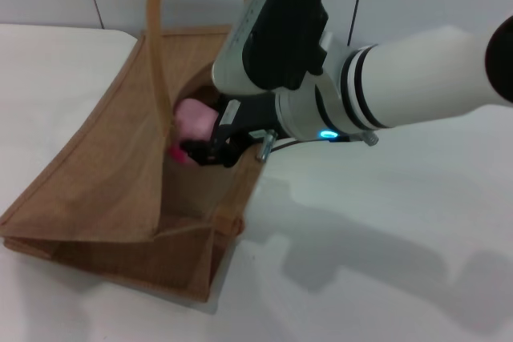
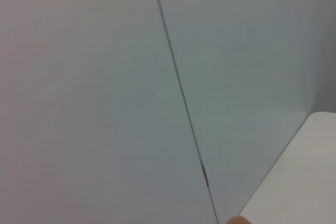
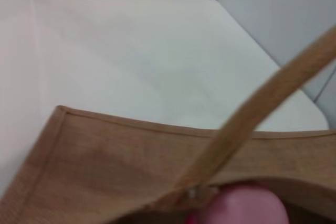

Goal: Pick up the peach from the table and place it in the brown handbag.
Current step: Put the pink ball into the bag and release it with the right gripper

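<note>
The brown handbag lies on the white table at the left, its mouth gaping toward my right arm. My right gripper reaches into that mouth and is shut on the pale-pink peach, which hangs just inside the opening with a magenta patch at its underside. In the right wrist view the peach shows at the lower edge, in front of the handbag's tan panel. One loop handle crosses in front of it. My left gripper is out of view.
One bag handle stands up tall beside the right wrist. Bare tabletop stretches beyond the bag to a rounded corner, with a grey wall behind. The left wrist view shows only wall and a table edge.
</note>
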{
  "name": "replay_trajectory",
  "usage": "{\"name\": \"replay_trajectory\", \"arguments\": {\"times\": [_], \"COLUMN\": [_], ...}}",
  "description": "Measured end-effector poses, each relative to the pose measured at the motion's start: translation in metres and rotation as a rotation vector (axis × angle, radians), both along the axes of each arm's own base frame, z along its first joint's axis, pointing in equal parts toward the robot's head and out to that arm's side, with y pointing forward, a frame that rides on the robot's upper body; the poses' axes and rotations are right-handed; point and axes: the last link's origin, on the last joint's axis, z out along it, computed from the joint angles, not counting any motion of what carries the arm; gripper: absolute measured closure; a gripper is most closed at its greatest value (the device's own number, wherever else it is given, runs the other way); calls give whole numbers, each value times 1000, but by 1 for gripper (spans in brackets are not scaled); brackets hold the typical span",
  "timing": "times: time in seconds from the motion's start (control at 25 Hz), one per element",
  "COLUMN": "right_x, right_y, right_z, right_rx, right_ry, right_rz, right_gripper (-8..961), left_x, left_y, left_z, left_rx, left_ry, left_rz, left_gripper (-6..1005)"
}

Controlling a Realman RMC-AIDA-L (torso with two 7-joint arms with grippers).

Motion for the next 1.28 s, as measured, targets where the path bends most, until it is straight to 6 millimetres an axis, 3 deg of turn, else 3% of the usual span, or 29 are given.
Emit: {"name": "replay_trajectory", "arguments": {"times": [0.24, 1.28], "right_x": [-1, 0], "right_y": [-1, 33], "right_z": [-2, 33], "right_rx": [-3, 169], "right_ry": [3, -46], "right_rz": [6, 35], "right_gripper": [402, 408], "left_x": [-2, -7], "left_y": [0, -4], "left_z": [-1, 2], "left_rx": [5, 21], "left_ry": [4, 6], "left_rz": [4, 16], "left_gripper": [879, 879]}}
